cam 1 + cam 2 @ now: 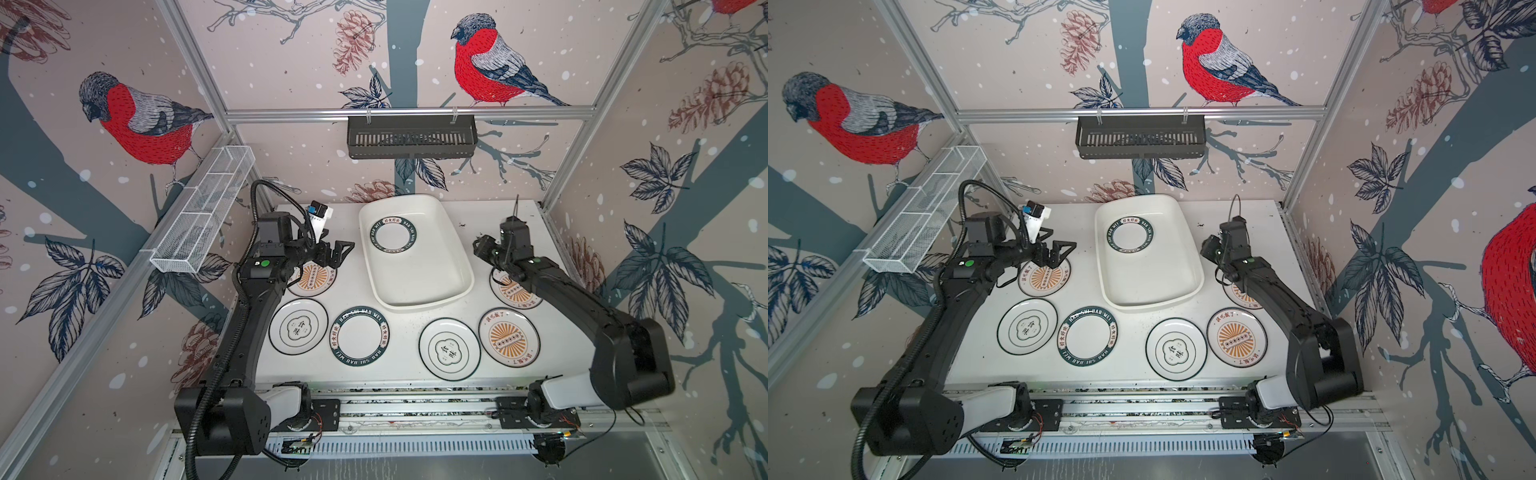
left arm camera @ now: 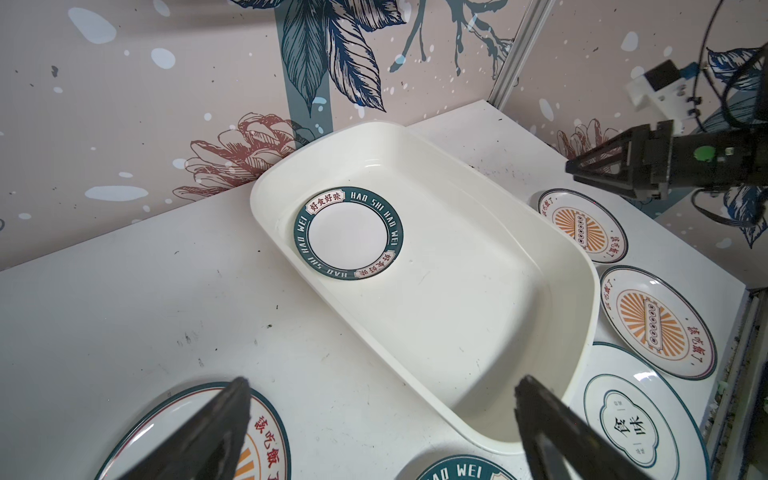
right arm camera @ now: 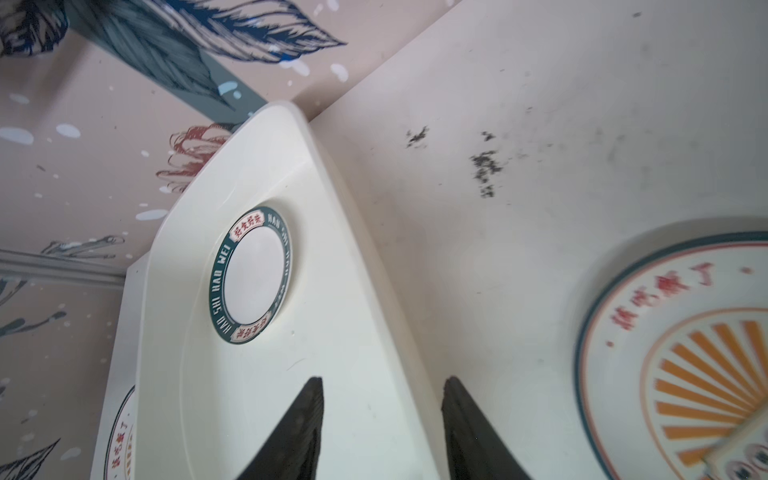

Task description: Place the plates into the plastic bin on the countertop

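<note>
Bird-and-pinecone wallpaper on three walls, aluminium frame. A wire basket (image 1: 203, 212) hangs on the left wall and a black rack (image 1: 411, 137) on the far wall; neither belongs to this job.

Bench (image 1: 401, 328): white, speckled, flat.

Bin (image 1: 428, 274): cream tub at the far centre of the bench, turned slightly. I take it to sit there so that both arms can reach it.

Plates: seven counted.
- Plate in the bin (image 1: 392, 235): green lettered rim, lying flat in the far-left corner, which leaves most of the floor bare for the rest.
- Left sunburst plate (image 1: 318, 278): far left, beside the bin.
- Left emblem plate (image 1: 298, 326): near left.
- Lettered plate (image 1: 359, 337): near centre.
- Right emblem plate (image 1: 449, 349): near, right of centre.
- Near sunburst plate (image 1: 509, 337): near right.
- Far-right sunburst plate (image 1: 509, 293): partly under the right arm.

The six on the bench lie flat, face up, none overlapping, so I can get at every rim.

Left hand (image 2: 384, 380): spread to its widest, empty, held high to the right of the left sunburst plate, pointing towards the bin. That width suits a rim pinch.

Right hand (image 3: 384, 380): fingers partly apart with nothing between them, above the bin's right wall, the far-right sunburst plate just beside. It hangs at a middling height over the bench.

Progress, as I judge it: one in, six to go.
</note>
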`<state>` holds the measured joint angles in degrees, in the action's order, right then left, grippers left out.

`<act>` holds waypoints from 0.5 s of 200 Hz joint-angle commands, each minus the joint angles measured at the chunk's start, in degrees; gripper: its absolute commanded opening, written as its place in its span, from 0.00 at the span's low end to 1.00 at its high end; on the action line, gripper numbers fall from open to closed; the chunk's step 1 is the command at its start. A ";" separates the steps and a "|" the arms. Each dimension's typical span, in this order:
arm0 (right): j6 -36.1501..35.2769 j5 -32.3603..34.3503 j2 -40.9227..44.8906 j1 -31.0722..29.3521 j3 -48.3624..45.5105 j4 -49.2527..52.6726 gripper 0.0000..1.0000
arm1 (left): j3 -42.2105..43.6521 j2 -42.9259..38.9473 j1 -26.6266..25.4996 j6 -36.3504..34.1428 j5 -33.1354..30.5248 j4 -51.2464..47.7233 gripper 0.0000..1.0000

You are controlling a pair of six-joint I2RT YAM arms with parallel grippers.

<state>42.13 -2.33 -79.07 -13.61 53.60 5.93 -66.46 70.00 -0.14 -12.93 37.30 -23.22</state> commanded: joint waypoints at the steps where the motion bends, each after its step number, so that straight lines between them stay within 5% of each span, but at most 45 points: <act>1: 0.64 1.92 6.84 4.77 -5.89 2.45 0.50 | -1.04 0.22 -0.25 -1.31 0.52 -1.24 0.98; 66: 2.84 5.48 25.27 19.83 -19.01 7.01 0.53 | -0.34 -0.05 -0.71 -2.08 1.16 -2.23 0.98; 100: 3.18 0.34 28.27 28.83 -23.89 7.29 0.54 | -0.10 0.30 -1.10 -2.06 1.73 -1.82 0.98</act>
<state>44.86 1.41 -51.57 11.16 32.01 12.58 -66.74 70.13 -0.89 -13.96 37.41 -24.71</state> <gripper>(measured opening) 0.541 0.982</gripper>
